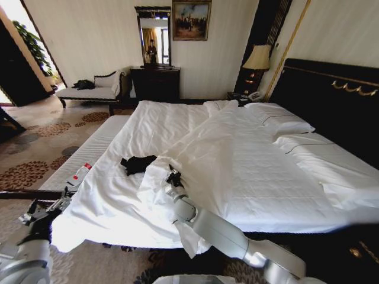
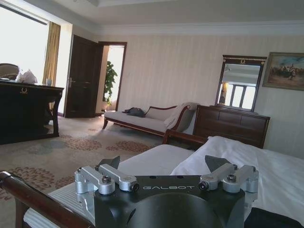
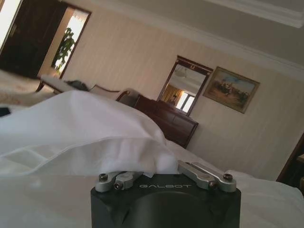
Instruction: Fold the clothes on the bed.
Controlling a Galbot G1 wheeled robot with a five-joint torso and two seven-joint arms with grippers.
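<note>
- Here the right gripper (image 1: 173, 176) rests on the bed (image 1: 266, 177), its fingers buried in a fold of white duvet (image 3: 95, 137); they are clenched.
- The black shirt (image 1: 137, 163) lies crumpled just beyond them, untouched.
- The left gripper (image 2: 166, 178) hangs off the bed's corner, fingers spread apart.
- Risk: the closed gripper has likely caught duvet, dragging bedding instead of the shirt.

Chaise (image 1: 95, 92), dresser (image 1: 155, 83), mirror (image 1: 153, 35), lamp (image 1: 257, 58)
</note>
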